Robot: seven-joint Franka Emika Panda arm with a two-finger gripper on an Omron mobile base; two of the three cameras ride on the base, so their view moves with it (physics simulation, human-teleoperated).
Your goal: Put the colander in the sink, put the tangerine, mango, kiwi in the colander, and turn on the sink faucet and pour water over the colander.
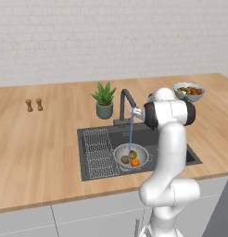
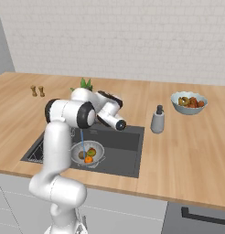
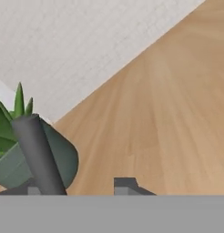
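The colander [image 1: 131,156] sits in the sink [image 1: 102,134], right of the wire rack [image 1: 99,152], with the tangerine [image 1: 135,162], kiwi [image 1: 125,159] and mango [image 1: 133,154] inside it; the water [image 1: 130,135] falls from the sink faucet [image 1: 126,105] spout into the bowl, so I judge the task essentially complete. My gripper [image 3: 79,187] is up by the faucet stem, and I cannot tell how wide its tips stand, though nothing appears held. I judge the colander light, stiff, thin-walled metal, now wet and slippery; its two side handles or the rim would be the places to grip. The fruits look small, round and prone to rolling. The faucet is rigid, its lever the part to push. Open room lies right of the colander in the basin and on the counter [image 1: 51,139] ahead; the potted plant [image 1: 104,101] crowds the faucet closely, and the soap bottle [image 2: 157,119] and fruit bowl [image 2: 189,102] stand apart to the right.
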